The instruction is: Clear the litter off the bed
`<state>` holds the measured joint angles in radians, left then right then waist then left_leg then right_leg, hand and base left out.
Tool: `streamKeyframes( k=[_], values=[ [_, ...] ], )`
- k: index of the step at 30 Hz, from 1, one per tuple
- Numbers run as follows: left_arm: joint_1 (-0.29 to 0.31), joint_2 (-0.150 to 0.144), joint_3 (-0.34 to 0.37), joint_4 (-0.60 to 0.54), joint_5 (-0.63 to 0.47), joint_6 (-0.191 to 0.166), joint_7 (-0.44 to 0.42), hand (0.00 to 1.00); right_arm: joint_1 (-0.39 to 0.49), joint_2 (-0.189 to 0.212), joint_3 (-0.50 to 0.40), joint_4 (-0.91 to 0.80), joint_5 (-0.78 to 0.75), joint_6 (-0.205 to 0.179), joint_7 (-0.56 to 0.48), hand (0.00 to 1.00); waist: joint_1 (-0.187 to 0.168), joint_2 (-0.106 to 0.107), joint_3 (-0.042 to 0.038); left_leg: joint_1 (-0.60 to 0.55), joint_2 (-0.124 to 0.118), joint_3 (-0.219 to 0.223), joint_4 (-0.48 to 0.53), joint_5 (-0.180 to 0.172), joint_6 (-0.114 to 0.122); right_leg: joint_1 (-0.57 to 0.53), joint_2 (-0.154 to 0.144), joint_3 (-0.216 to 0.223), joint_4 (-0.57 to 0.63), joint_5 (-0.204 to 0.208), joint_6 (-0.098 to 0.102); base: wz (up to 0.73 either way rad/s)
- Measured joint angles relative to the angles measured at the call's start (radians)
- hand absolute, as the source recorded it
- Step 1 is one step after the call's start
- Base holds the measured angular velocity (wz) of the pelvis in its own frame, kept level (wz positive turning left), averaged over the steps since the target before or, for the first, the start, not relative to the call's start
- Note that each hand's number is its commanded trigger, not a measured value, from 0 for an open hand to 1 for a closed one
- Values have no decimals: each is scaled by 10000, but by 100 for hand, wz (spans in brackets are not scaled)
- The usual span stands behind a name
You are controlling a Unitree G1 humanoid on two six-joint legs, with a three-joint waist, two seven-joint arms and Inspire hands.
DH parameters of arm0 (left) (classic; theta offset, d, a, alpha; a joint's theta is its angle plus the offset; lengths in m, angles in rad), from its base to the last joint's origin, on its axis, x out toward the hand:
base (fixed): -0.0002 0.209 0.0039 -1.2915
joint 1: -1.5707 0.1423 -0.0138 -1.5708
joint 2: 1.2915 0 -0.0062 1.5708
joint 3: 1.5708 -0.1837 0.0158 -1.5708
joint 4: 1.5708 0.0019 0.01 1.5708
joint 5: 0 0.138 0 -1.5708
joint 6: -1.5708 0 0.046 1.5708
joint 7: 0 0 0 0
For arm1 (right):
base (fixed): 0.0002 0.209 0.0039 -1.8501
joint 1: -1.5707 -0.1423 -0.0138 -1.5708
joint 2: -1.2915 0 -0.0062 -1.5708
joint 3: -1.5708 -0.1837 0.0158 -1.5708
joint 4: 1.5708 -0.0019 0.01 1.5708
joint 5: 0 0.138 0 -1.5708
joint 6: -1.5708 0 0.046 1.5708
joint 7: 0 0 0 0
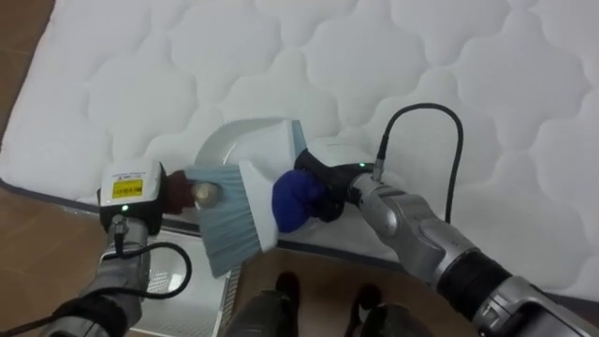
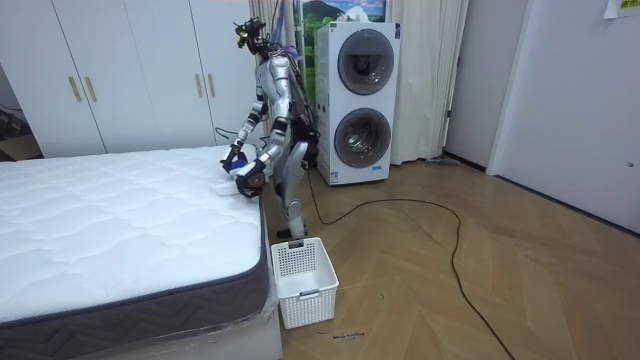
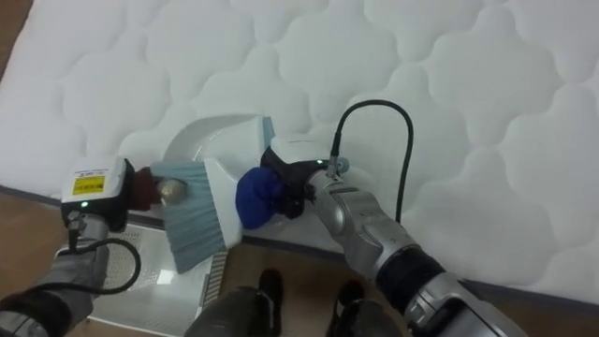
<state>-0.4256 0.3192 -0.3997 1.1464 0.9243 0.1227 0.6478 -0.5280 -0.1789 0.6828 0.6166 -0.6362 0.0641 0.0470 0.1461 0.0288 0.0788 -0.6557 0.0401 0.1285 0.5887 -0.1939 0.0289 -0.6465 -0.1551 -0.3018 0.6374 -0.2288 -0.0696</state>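
I stand bent over the near edge of a white quilted mattress. A white dustpan lies on it by the edge. My blue-covered right hand is shut on the handle at the pan's near end. A hand brush with pale blue bristles and a white head sits in front of the pan, bristles toward my left. My left hand is shut at the brush's bristles at the mattress edge. In the room view I lean over the bed at its corner, with the pan on top.
A white plastic basket stands on the wooden floor by my feet, beside the bed; its rim shows below the mattress edge. Stacked washing machines and white wardrobes stand behind me. A dark cable crosses the floor.
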Motion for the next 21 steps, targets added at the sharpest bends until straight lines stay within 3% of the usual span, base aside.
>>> streamKeyframes(
  k=[4, 8, 21],
  values=[
    [236, 99, 68, -289, 139, 16, 112, 100, 0, -224, -6, -59, -19, -1, 97, 100, 142, 43, -31, 2, 34, 14, 113, -23, 3, 0, 5, 36, 41, 3, -18, -3],
    [810, 164, 71, -845, 298, 42, 203, 100, 148, -651, -2, -594, -39, 6, 356, 100, 275, 158, -159, 46, 38, 43, 202, -61, 24, 13, -4, 81, 112, 10, -12, -5],
    [1716, 472, 393, -1356, 527, 154, 200, 100, 230, -873, -5, -881, -359, 21, 492, 100, 442, 133, -218, 329, 71, -23, 285, -70, 25, 445, 29, 1, 96, 41, -32, 1]
  ],
)
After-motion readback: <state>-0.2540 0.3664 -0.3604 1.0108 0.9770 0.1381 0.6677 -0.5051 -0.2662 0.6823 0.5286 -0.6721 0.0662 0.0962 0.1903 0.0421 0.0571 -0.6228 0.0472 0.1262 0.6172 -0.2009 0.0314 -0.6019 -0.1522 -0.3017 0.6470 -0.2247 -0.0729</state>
